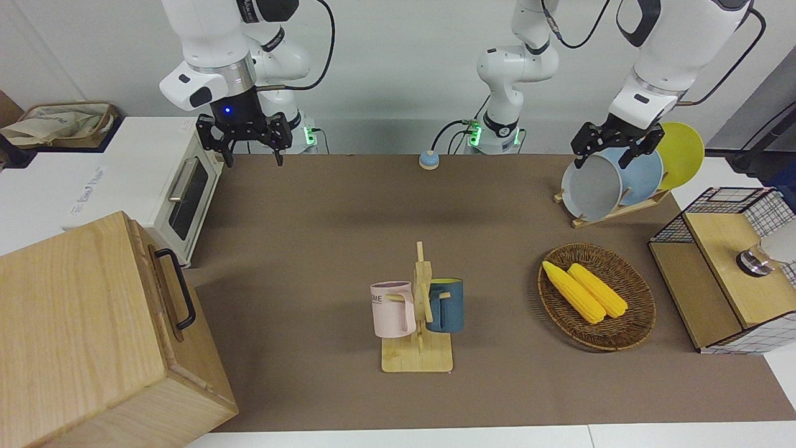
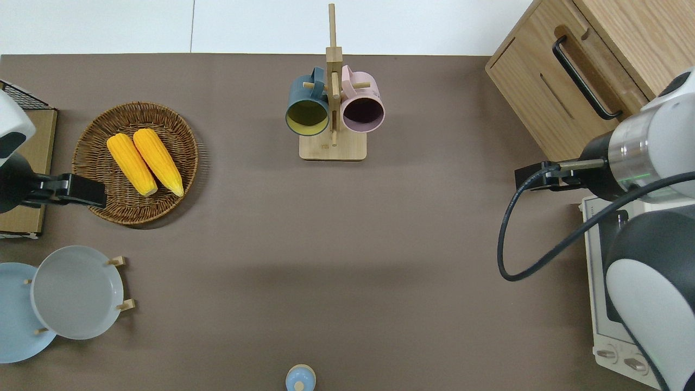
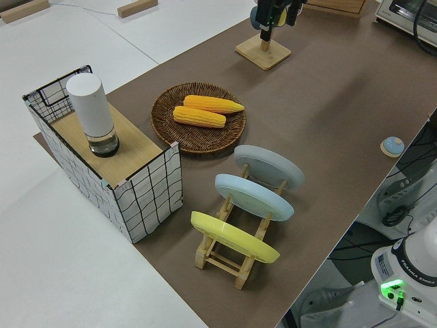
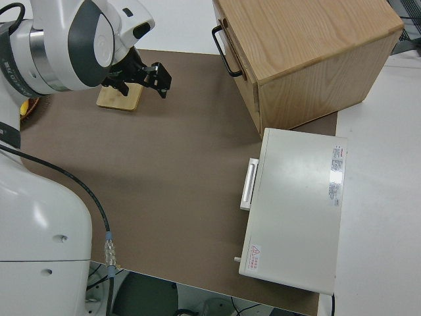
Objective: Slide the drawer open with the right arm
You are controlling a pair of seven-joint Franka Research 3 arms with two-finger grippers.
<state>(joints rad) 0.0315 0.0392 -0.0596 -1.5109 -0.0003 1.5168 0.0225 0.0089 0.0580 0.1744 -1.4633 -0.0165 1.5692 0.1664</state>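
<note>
While a brown mat covers most of the desk (image 1: 323, 249), its edges show white, and a plain pale wall stands at the robots' backs; the white toaster oven (image 1: 134, 186) at the right arm's end carries a label on its top too small to read, the pink mug (image 1: 393, 309) on the wooden mug stand (image 1: 418, 358) shows the letters "ME", and the left arm's base in the left side view reads "FRANKA EMIKA"; the drawer (image 1: 166, 292) sits shut in the big pale wooden box (image 1: 81, 336) at the right arm's end of the desk, farther from the robots than the toaster oven, its black bar handle (image 1: 177, 288) on the front that faces the middle of the desk; the right claw (image 1: 245, 146) hangs in the air with its fingers spread wide and nothing held, over the mat just beside the toaster oven, well apart from the handle; the left arm is parked, its claw (image 1: 612, 149) also spread and empty; a wicker basket (image 1: 640, 311) with two corn cobs (image 1: 584, 289) lies toward the left arm's end.
</note>
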